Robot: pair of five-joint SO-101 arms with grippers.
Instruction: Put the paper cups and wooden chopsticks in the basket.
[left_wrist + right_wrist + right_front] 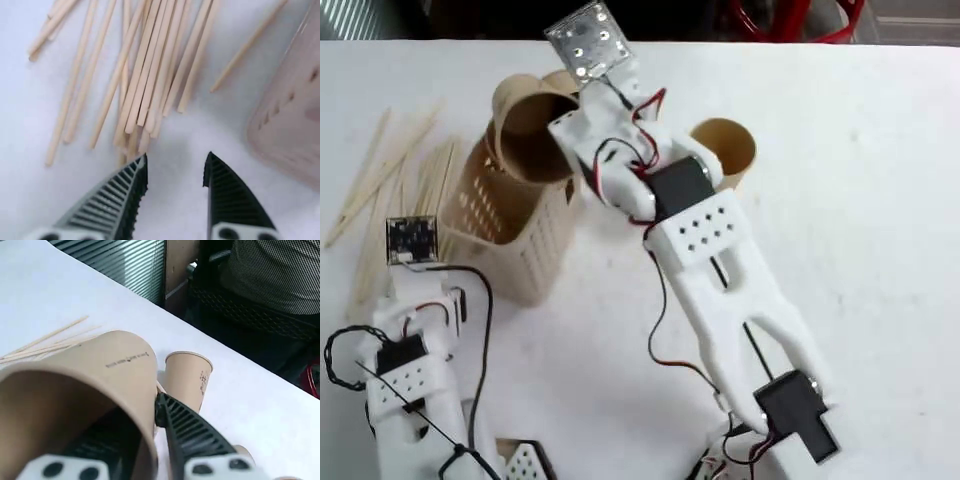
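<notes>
Nearest the high camera, the right arm [740, 290] stretched across the bench [880, 120] to the basket [515, 240], with a tilted cup [528, 130] at the basket's mouth. A spare cup [730, 150] stood just beside that arm, on the side away from the basket. Chopsticks [380, 190] lay loose on the basket's far side, and the left arm [405, 370] was the nearer to them

From the left wrist, the left pincer [176, 157] stood fairly wide and empty over the bench. The chopsticks [150, 75] lay just ahead of its tips, most with their long axes running away from it, roughly in line with its reach; the basket [290, 125] was off to one side

From the right wrist, the right pincer [142, 412] gripped the cup [95, 375] by its wall, one finger inside and one outside. An upright cup [185, 375] stood beyond. The drop would likely turn on the cup hanging squarely over the basket's opening
</notes>
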